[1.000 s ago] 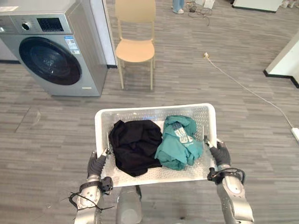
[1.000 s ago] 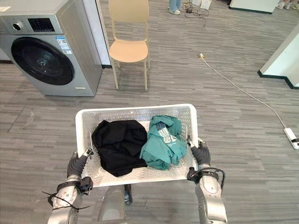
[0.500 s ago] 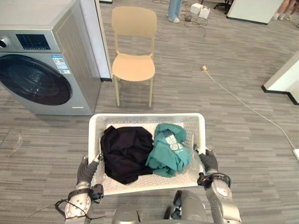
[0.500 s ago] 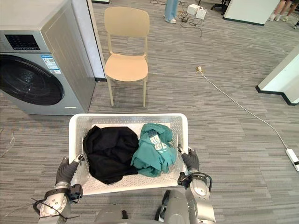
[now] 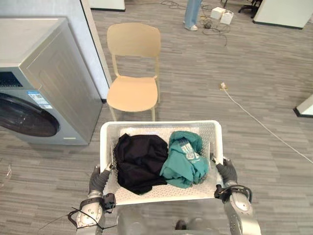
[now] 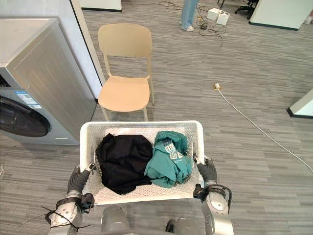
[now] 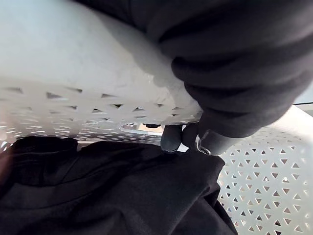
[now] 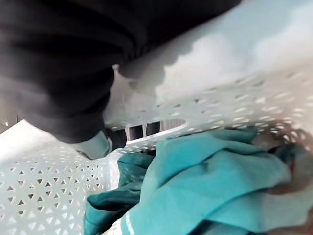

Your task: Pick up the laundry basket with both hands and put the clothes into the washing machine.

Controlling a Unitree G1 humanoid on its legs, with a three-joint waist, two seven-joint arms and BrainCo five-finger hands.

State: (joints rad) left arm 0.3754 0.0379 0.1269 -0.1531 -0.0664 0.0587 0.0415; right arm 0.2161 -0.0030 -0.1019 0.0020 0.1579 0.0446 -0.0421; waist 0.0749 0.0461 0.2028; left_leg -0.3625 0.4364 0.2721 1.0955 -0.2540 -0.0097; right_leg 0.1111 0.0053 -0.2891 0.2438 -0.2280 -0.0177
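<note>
Washing machine [image 5: 44,83] is standing on the left, close to the basket. Beige chair [image 5: 133,90] is standing just beside it, beyond the basket. Left hand [image 5: 99,179] is clamping the left rim of the white laundry basket [image 5: 159,127], fingertips [image 7: 171,138] curling through the handle slot. Basket is hanging between both hands. Black clothes [image 5: 140,157] are lying in its left half, touching teal clothes [image 5: 185,157] in the right half. Right hand [image 5: 226,172] is gripping the right rim, fingers [image 8: 137,131] hooking through that slot. White cable [image 5: 254,115] is running across the floor on the right.
</note>
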